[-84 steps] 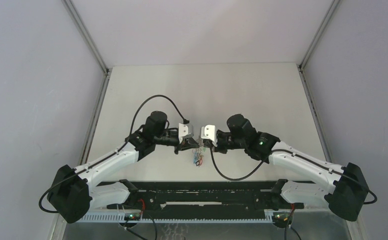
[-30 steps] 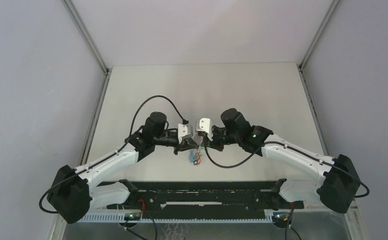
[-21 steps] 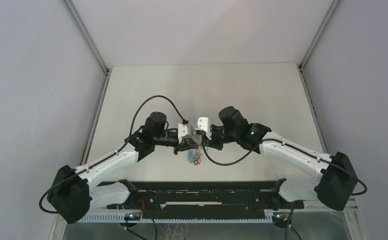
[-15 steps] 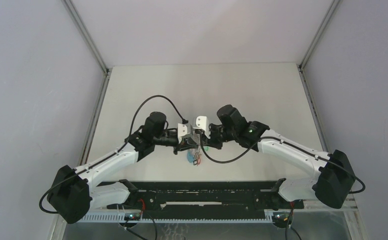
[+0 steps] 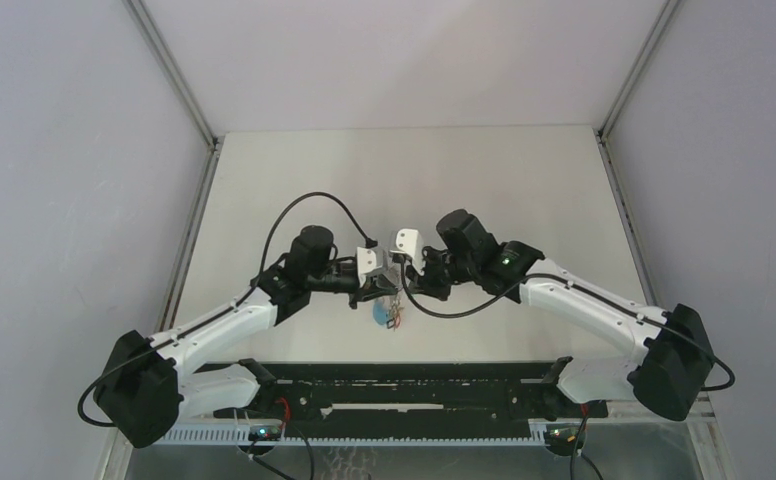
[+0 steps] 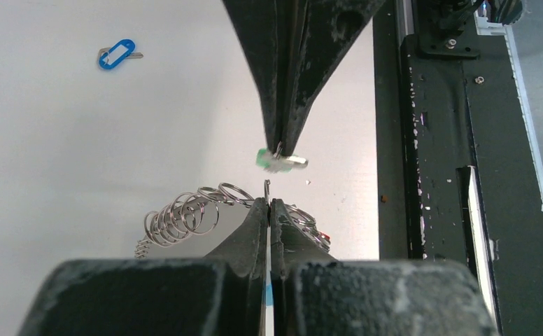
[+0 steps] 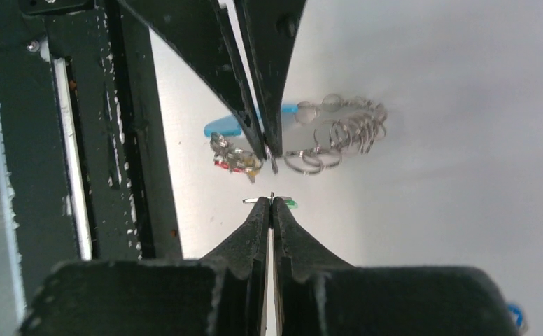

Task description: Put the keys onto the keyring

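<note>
Both arms met tip to tip over the middle of the pale surface (image 5: 414, 180), each reaching in from its own side. The left end effector (image 6: 268, 205) was pinched fully closed on the thin wire of the keyring (image 7: 346, 126), and a short end of that wire stuck up just past its fingertips. The ring's silver links (image 6: 185, 215) fanned out to one side of the grip. Its light-blue sleeve (image 7: 222, 129) showed on the other side, partly hidden behind the left fingers. The right end effector (image 7: 271, 201) was likewise shut tight, holding a green-tagged key (image 6: 272, 161) at its very tip, with the metal part of the key poking out sideways. That key sat just off the free wire end, very near it but with a sliver of gap between them. A small cluster of other keys (image 7: 232, 162) with red and yellow tags sat close beside the left fingers. From where I looked I couldn't tell whether they hung from the ring or lay beneath it. A blue-tagged key (image 6: 117, 54) lay alone on the surface, well apart from the rest.
</note>
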